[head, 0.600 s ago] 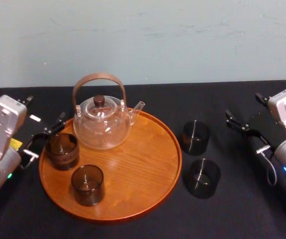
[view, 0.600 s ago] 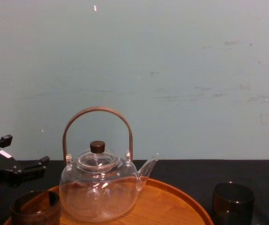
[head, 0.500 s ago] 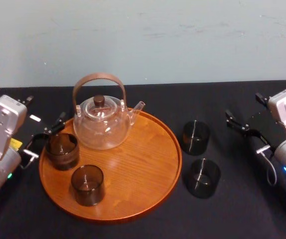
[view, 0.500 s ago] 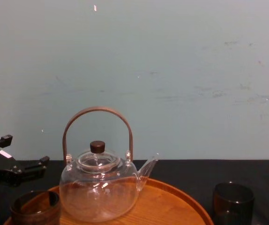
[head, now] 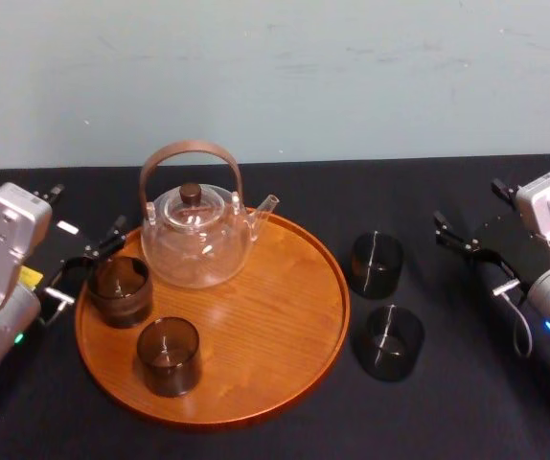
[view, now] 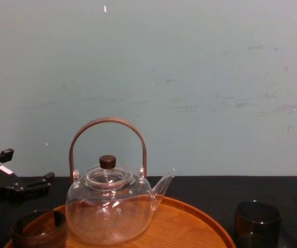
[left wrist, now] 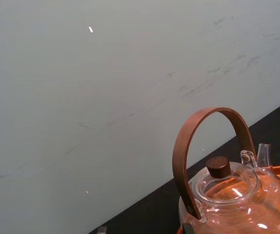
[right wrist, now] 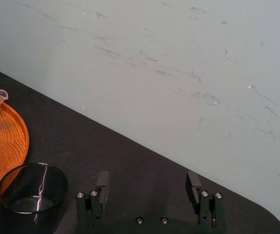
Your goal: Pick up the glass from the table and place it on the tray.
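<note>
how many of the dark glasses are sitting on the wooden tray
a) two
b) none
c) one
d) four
a: one glass and a second glass stand on the tray near the teapot, while two more glasses sit on the table to its right.

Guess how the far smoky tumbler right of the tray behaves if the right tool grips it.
Likely rigid and slick: the tumbler has smooth glossy walls, so the right tool may slip. Probably stable when nudged: short, wide, upright on the table. Possibly brittle under a hard squeeze, being glass.
</note>
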Motion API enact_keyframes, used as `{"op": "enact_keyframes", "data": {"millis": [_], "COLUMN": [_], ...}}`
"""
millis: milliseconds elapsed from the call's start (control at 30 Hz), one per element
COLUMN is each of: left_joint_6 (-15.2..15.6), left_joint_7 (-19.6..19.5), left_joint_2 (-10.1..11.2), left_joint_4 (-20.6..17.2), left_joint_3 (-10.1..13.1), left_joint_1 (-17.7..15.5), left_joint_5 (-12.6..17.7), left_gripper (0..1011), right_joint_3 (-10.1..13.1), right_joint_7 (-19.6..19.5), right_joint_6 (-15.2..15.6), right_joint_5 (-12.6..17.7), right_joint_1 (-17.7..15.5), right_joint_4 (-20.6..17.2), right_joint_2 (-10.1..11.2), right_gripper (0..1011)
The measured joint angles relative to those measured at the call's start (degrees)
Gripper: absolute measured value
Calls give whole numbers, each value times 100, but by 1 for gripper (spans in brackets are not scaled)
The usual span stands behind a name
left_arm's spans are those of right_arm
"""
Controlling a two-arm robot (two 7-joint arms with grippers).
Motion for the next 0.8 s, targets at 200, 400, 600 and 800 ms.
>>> {"op": "enact_keyframes", "data": {"millis": [200, 400, 600, 800], "left_joint_6": [0, 0, 0, 0], "left_joint_7": [0, 0, 0, 0], "left_joint_2": [0, 0, 0, 0], "left_joint_4": [0, 0, 0, 0], "left_joint_3": [0, 0, 0, 0], "left_joint_1": [0, 0, 0, 0], "left_joint_5": [0, 0, 0, 0], "left_gripper": [1001, 1001, 1001, 1001], "right_joint_3": [0, 0, 0, 0], "right_joint_7": [0, 0, 0, 0], "right_joint_6": [0, 0, 0, 0], "right_joint_5": [0, 0, 0, 0], "right_joint_1": [0, 0, 0, 0], "right_joint_4": [0, 0, 0, 0], "right_joint_2": [0, 0, 0, 0], "right_gripper": [1002, 1002, 1003, 1002]}}
